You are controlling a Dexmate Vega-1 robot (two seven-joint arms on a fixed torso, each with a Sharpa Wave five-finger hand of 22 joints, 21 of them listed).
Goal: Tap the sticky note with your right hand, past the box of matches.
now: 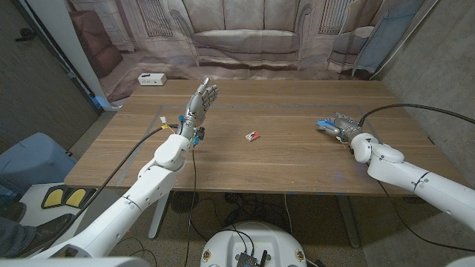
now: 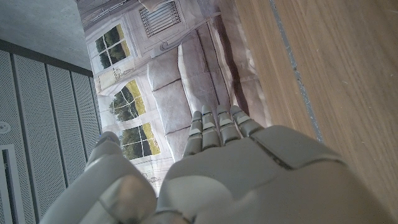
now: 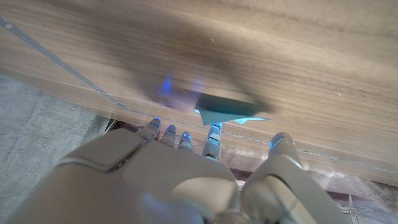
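Note:
A small blue sticky note [image 1: 322, 123] lies on the right part of the wooden table [image 1: 282, 167]. My right hand [image 1: 343, 127] is low over the table with its fingertips reaching onto the note's near edge. In the right wrist view the note [image 3: 227, 109] shows teal, with one corner lifted, and my right hand's [image 3: 180, 177] fingertips [image 3: 212, 134] are at its edge; the hand holds nothing. The box of matches [image 1: 254, 136], red and white, lies mid-table, to the left of that hand. My left hand [image 1: 201, 99] is raised above the table's left part, fingers straight and apart, empty [image 2: 236, 174].
A white flat device [image 1: 151, 78] sits at the table's far left edge. A black cable [image 1: 404, 107] arcs over the table's right side to my right arm. A printed sofa backdrop [image 1: 245, 37] hangs behind the table.

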